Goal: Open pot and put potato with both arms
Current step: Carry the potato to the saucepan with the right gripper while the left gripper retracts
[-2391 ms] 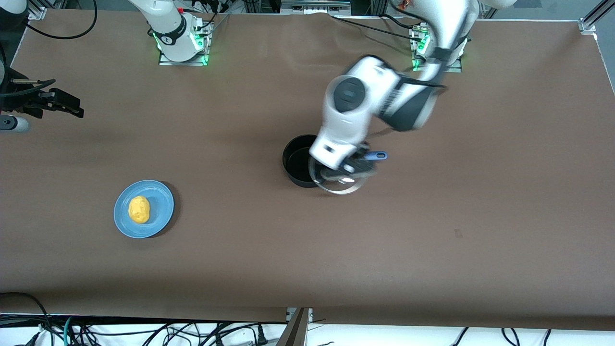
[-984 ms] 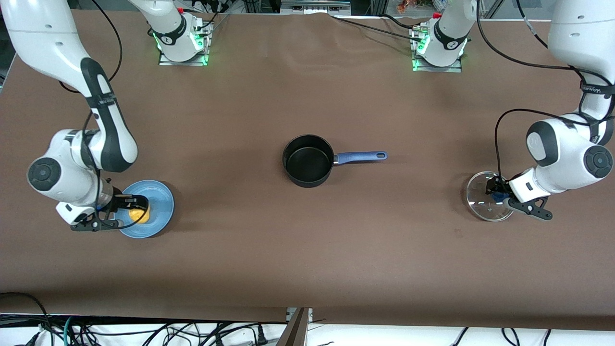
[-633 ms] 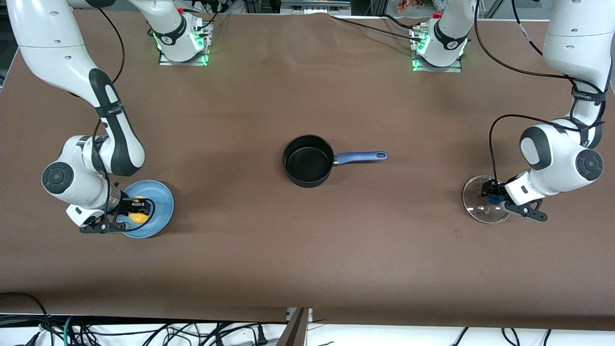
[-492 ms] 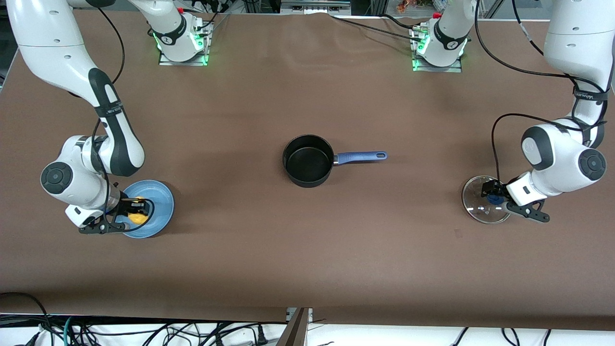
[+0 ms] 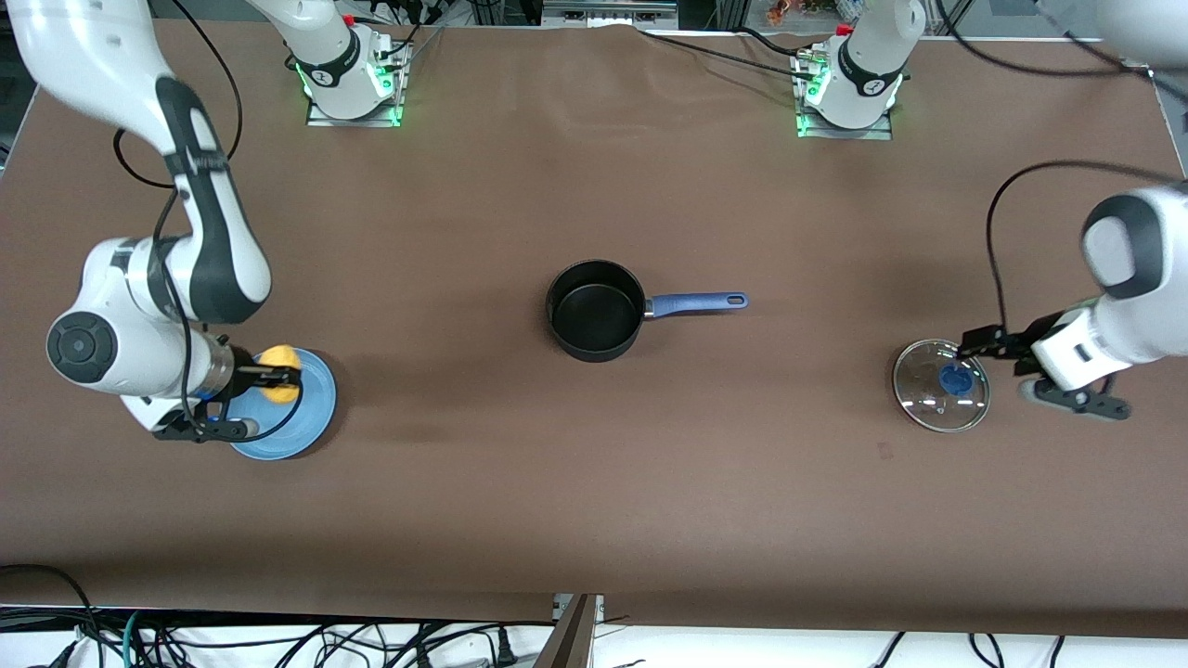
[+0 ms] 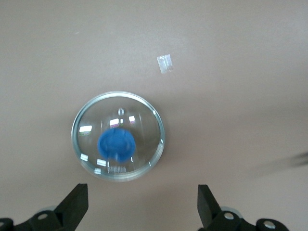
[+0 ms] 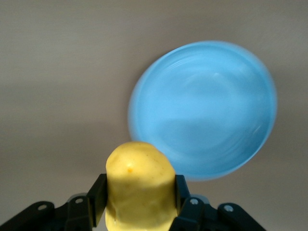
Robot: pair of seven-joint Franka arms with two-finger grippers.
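Potato (image 5: 279, 360) is pinched by right gripper (image 5: 275, 374) above the plate (image 5: 311, 422); left gripper (image 5: 1002, 357), jaws spread, hangs beside the lid (image 5: 941, 398). Next: carry to pot (image 5: 595, 309).

Both arms (image 5: 186, 241) were glossy white shells with black bands at the joints and round dark-grey caps on the elbow housings. Bases (image 5: 348, 88) sat on metal plates lit green at the edges, each with a black ring and a small marking. Black cables looped loose along each forearm (image 5: 1012, 213) down to the wrist. Grippers were matte black: the left gripper (image 6: 142, 204) showed two angular black fingers with silver screws in the mounts, and the right gripper (image 7: 139, 197) had the same black bracket and screw heads.
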